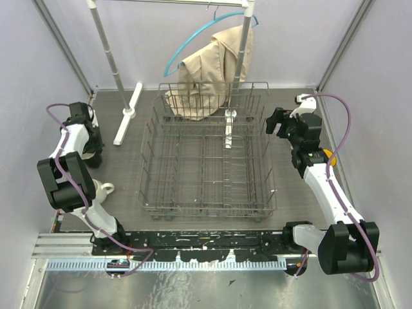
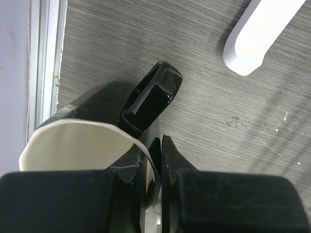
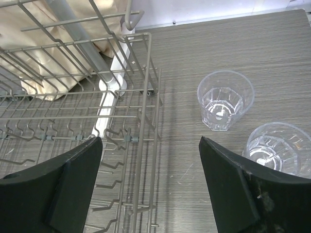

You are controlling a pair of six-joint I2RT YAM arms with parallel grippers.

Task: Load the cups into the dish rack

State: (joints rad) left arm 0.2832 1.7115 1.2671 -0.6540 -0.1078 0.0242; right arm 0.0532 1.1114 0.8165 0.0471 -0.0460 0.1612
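Black mug (image 2: 153, 99) is half hidden by left fingers (image 2: 176, 164) clamped on its rim; right fingers (image 3: 53, 187) are held apart over grey worktop (image 3: 233, 48).

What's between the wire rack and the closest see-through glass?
Just bare grey tabletop, seen in the right wrist view, separates the grey wire dish rack from that clear glass tumbler.

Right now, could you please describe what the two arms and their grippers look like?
Both the left arm and right arm have white links, black joint housings and a purple cable. The left gripper and right gripper have black wedge-shaped fingers.
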